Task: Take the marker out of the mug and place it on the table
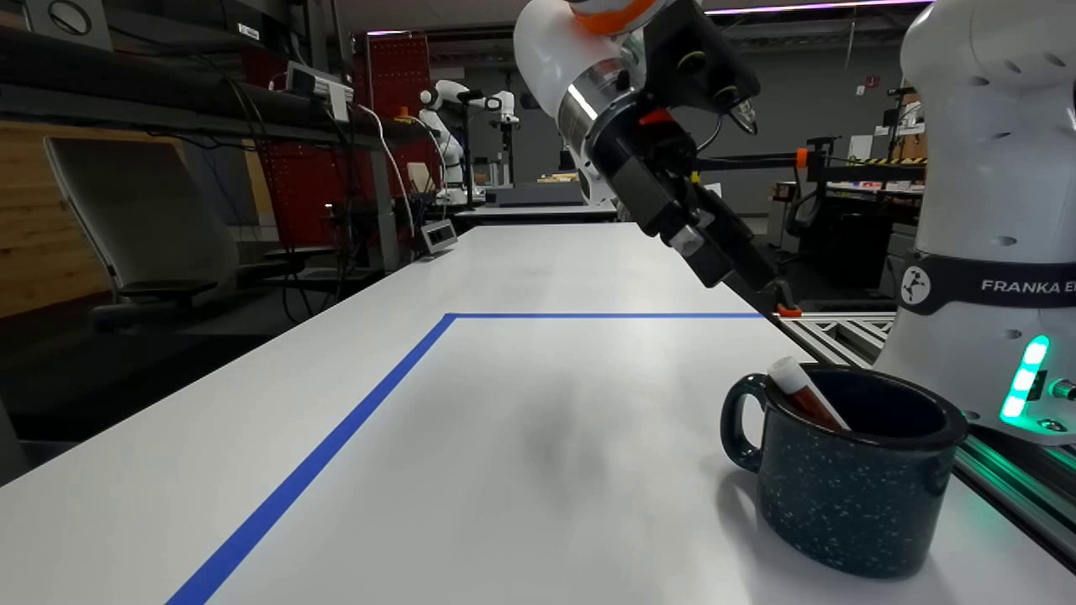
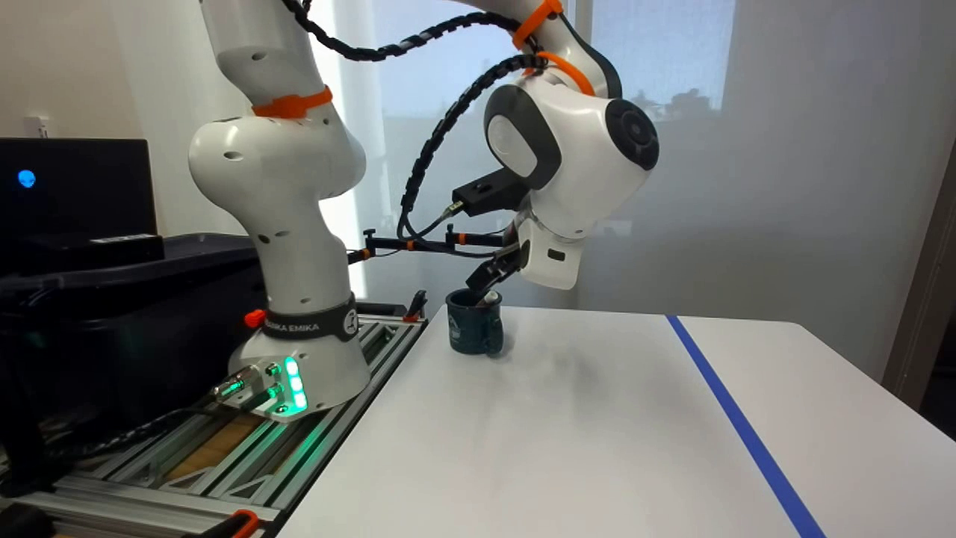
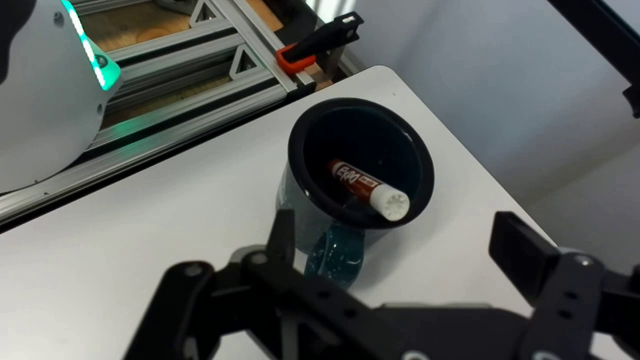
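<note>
White end up, the marker [image 3: 367,188] leans in the mug [image 3: 380,132], centre of the wrist view; my tool [image 3: 397,232], jaws apart at lower frame, could topple the mug if I come in off-line

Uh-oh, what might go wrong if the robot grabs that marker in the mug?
The marker pokes out close to one side of the mug, so the open tool might bump or squeeze the mug too. The mug stands near a corner of the table, so a hard bump could perhaps push it off.
</note>
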`<control>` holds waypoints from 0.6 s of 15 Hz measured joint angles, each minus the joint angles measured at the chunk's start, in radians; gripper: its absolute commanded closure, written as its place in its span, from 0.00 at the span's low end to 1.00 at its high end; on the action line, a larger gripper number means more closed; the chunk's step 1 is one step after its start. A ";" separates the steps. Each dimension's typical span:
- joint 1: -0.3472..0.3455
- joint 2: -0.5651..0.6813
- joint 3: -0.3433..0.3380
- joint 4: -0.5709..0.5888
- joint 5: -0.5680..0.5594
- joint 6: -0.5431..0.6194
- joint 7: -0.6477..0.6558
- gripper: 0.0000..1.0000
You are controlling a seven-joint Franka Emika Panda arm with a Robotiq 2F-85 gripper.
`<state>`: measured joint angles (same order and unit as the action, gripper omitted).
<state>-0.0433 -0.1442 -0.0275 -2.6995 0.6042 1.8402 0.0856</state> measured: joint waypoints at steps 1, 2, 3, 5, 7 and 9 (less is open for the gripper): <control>0.005 0.011 0.005 -0.001 0.011 0.009 0.002 0.00; 0.010 0.022 0.011 -0.001 0.019 0.018 0.004 0.00; 0.014 0.031 0.017 -0.001 0.023 0.024 0.006 0.00; 0.024 0.047 0.028 -0.001 0.025 0.035 0.007 0.00; 0.034 0.061 0.038 -0.001 0.025 0.051 0.007 0.00; 0.044 0.073 0.049 -0.001 0.025 0.065 0.007 0.00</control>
<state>0.0011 -0.0708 0.0218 -2.7000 0.6287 1.9049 0.0929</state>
